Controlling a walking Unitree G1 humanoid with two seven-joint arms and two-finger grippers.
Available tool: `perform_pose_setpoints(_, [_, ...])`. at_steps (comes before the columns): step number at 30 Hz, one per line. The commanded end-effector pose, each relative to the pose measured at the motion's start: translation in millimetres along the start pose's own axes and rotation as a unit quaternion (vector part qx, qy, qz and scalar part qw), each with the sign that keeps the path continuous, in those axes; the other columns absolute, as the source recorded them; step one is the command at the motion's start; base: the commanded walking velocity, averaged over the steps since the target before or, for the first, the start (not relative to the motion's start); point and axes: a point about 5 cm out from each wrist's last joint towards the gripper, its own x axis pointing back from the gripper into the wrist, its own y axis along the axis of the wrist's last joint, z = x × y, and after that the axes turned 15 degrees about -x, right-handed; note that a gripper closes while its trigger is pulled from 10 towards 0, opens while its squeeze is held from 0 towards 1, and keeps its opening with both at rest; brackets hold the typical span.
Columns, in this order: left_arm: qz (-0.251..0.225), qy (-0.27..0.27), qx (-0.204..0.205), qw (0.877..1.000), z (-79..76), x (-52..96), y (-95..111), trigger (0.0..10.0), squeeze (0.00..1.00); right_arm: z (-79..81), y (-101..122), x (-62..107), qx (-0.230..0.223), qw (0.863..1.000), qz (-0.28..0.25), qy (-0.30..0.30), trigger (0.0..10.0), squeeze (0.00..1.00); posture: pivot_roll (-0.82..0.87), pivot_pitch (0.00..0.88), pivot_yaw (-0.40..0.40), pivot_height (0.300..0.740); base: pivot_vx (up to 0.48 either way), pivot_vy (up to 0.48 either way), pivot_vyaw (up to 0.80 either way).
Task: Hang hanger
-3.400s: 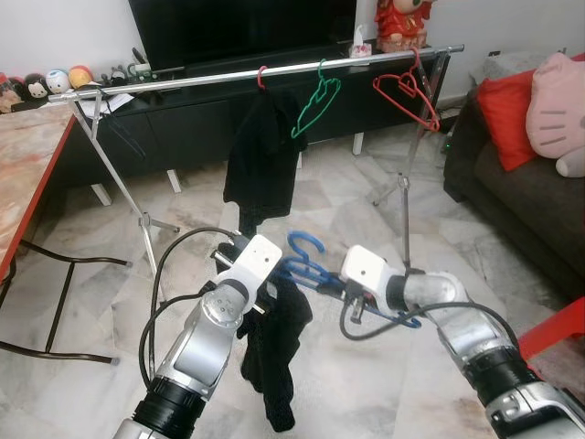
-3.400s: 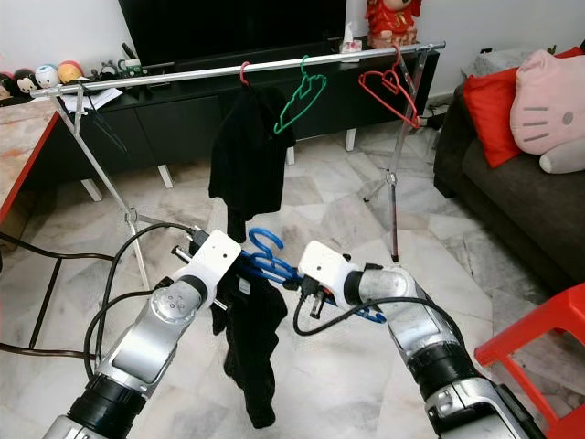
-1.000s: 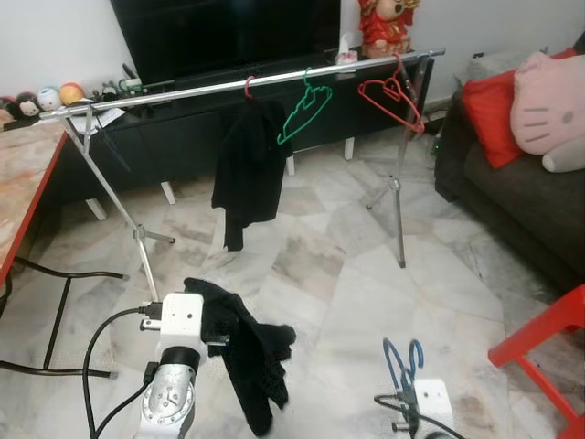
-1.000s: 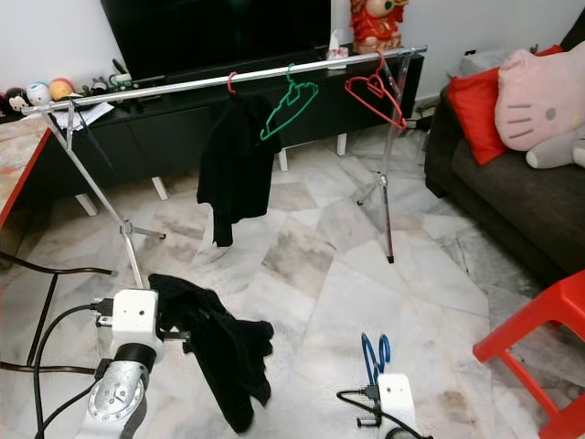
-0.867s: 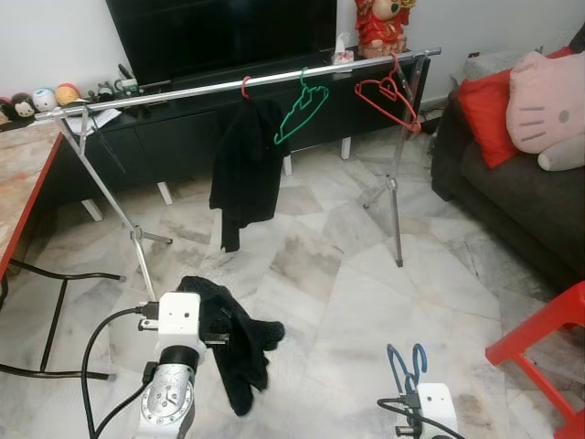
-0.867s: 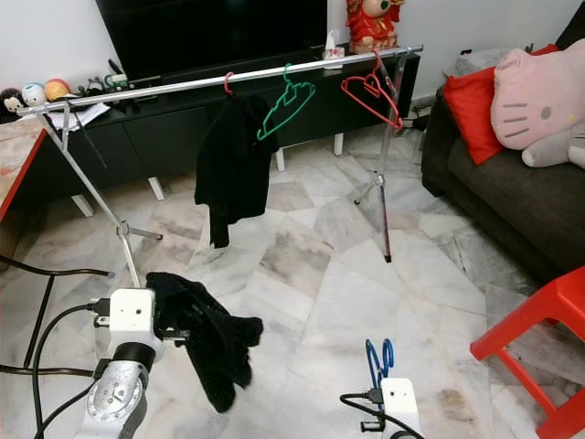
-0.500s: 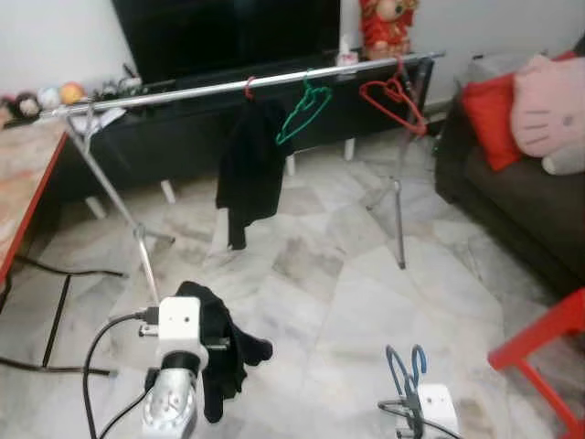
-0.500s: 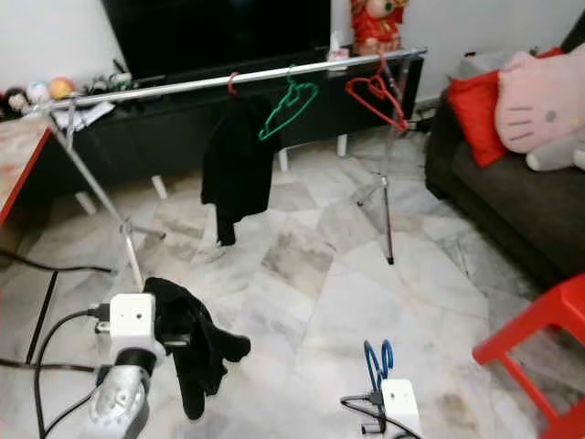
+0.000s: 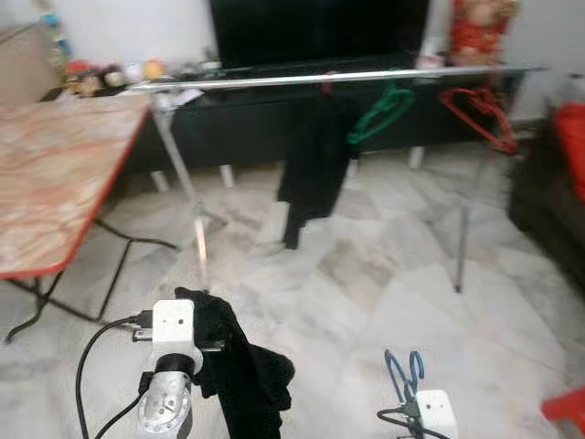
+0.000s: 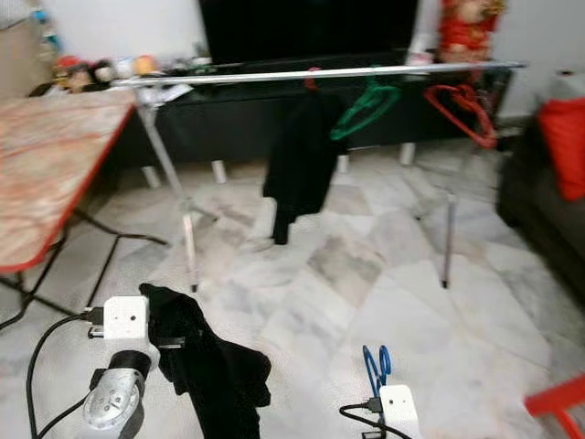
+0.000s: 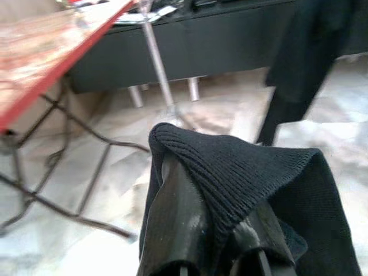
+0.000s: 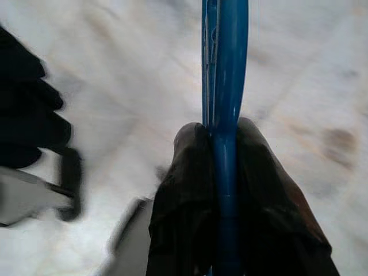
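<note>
A blue hanger point(image 9: 403, 373) sticks up from my right gripper point(image 12: 221, 172), which is shut on its bar low at the front right. My left gripper point(image 11: 221, 253) is shut on a black garment point(image 9: 247, 366) that drapes over its fingers and hangs down, low at the front left. Ahead stands a silver clothes rail point(image 9: 366, 78). On it hang another black garment point(image 9: 311, 165) on a red hook, an empty green hanger point(image 9: 382, 108) and an empty red hanger point(image 9: 475, 105).
A red-edged marble-pattern table point(image 9: 55, 174) stands at the left on thin black legs. A black TV cabinet point(image 10: 247, 119) runs behind the rail. A dark sofa point(image 9: 553, 183) is at the right edge, and a red stool corner point(image 10: 558, 402) sits low right. Pale marble floor lies between.
The whole picture has swung, so the table now takes up more of the left and the sofa has slid to the edge. Both grippers keep their holds, low in front.
</note>
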Motion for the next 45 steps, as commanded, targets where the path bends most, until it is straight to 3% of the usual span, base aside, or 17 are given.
perform_pose_setpoints(1, [-0.029,0.006,0.004,1.000,3.1,-3.9,14.8,10.0,0.00,-4.9,-6.4,1.5,-0.011,1.000,0.013,-0.007,10.0,0.00,-0.10,0.000,0.078,0.740,0.000,0.000,0.00])
perform_pose_setpoints(6, [-0.029,0.010,0.003,1.000,6.2,-5.1,16.1,10.0,0.00,-3.7,-0.1,0.2,-0.014,1.000,0.005,-0.004,10.0,0.00,-0.10,0.000,0.081,0.740,0.000,0.000,0.00])
perform_pose_setpoints(17, [-0.027,0.007,0.004,1.000,6.0,-4.9,17.5,10.0,0.00,-6.5,2.9,-0.1,-0.004,1.000,0.004,-0.008,10.0,0.00,-0.11,0.000,0.086,0.740,0.000,0.380,0.00])
perform_pose_setpoints(24, [-0.035,0.003,0.005,0.999,9.4,-6.8,22.7,10.0,0.00,1.6,6.0,-1.6,0.024,1.000,-0.002,-0.006,10.0,0.00,-0.12,0.000,0.101,0.740,0.000,0.435,0.22])
perform_pose_setpoints(27, [-0.033,-0.001,0.005,0.999,8.2,-5.5,21.7,10.0,0.00,3.2,6.7,-1.9,0.016,1.000,-0.004,-0.004,10.0,0.00,-0.13,0.000,0.111,0.740,0.000,0.470,0.66])
perform_pose_setpoints(35, [-0.034,-0.009,0.011,0.999,3.2,-6.3,23.2,10.0,0.00,6.0,7.2,-2.6,0.026,1.000,0.006,0.004,10.0,0.00,-0.13,0.000,0.100,0.740,0.000,0.059,0.07])
perform_pose_setpoints(45, [-0.034,0.004,0.014,0.999,6.6,-9.4,24.2,10.0,0.00,3.4,7.0,-2.0,0.041,0.999,0.001,0.003,10.0,0.00,-0.12,0.000,0.087,0.740,0.000,0.469,0.00])
